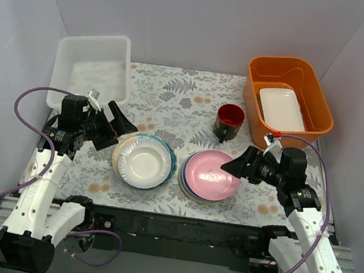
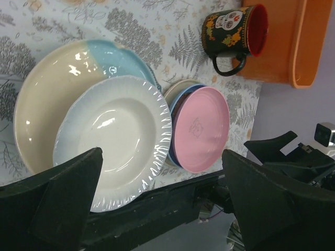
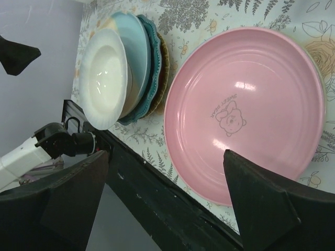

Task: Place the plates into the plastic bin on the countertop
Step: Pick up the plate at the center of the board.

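Two stacks of plates (image 1: 175, 169) sit side by side at lower centre of the top view, on the floral-cloth bench (image 1: 175, 94), almost touching. L stack (image 1: 142, 161): white deep plate w/ ribbed rim on top, then a cream-and-light-blue one, then a teal scalloped one further down (right wrist view). R stack (image 1: 210, 176): pink plate w/ small bear print on top, blue and cream edges showing under it. The plastic bin (image 1: 65, 63) is at upper left of the frame, at the back-left corner of the bench, well apart from both stacks; every plate seen lies outside it. Left pincer (image 1: 124, 134) is just left of the L stack, jaws spread wide, gripping nothing; it and its arm lie between that stack and the bin. Right pincer (image 1: 233, 160) is at the right rim of the pink plate, jaws also spread wide and empty, tips pointing left. Other stuff: dark mug (image 1: 229, 121) w/ red inside and skull print stands upright behind the stacks, nearer the pink one, handle toward the frame's bottom. Orange tub (image 1: 319, 103) at upper right holds a white rectangular dish (image 1: 282, 109), just right of the mug. Purple cables loop off both arms at the frame's left and right edges.
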Robot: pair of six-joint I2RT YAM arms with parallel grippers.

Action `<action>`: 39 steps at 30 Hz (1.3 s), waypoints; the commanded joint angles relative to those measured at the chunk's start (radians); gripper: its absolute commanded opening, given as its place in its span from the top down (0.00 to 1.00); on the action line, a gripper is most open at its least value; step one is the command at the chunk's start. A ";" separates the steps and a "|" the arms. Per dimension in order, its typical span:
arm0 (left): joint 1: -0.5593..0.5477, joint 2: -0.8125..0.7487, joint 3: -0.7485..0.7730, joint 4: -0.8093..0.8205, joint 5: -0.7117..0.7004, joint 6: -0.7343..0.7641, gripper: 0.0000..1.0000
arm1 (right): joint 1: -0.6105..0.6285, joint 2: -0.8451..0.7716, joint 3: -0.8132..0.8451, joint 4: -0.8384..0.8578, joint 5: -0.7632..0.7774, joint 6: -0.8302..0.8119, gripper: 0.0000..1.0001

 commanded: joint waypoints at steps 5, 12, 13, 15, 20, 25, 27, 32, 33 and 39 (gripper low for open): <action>0.002 -0.063 -0.071 -0.179 -0.081 -0.074 0.02 | 0.066 0.020 0.057 -0.034 -0.028 -0.015 0.08; 0.002 -0.080 -0.132 -0.201 -0.109 -0.091 0.02 | 0.270 0.090 0.024 0.098 0.061 0.099 0.10; 0.002 -0.081 -0.137 -0.198 -0.107 -0.096 0.02 | 0.293 0.113 0.023 0.115 0.072 0.113 0.09; 0.002 -0.084 -0.151 -0.195 -0.109 -0.094 0.02 | 0.366 0.150 0.023 0.171 0.111 0.151 0.07; 0.002 -0.091 -0.180 -0.175 -0.109 -0.092 0.02 | 0.492 0.250 0.030 0.264 0.179 0.206 0.05; 0.002 -0.084 -0.208 -0.164 -0.116 -0.091 0.02 | 0.597 0.394 0.061 0.371 0.188 0.227 0.09; 0.002 -0.092 -0.212 -0.150 -0.104 -0.085 0.02 | 0.618 0.450 0.082 0.403 0.181 0.226 0.12; 0.002 -0.103 -0.218 -0.145 -0.110 -0.085 0.03 | 0.628 0.518 0.132 0.423 0.179 0.216 0.13; 0.002 -0.103 -0.223 -0.141 -0.109 -0.086 0.04 | 0.628 0.533 0.139 0.425 0.181 0.214 0.13; 0.003 -0.101 -0.275 -0.093 -0.086 -0.088 0.12 | 0.628 0.579 0.179 0.446 0.167 0.219 0.12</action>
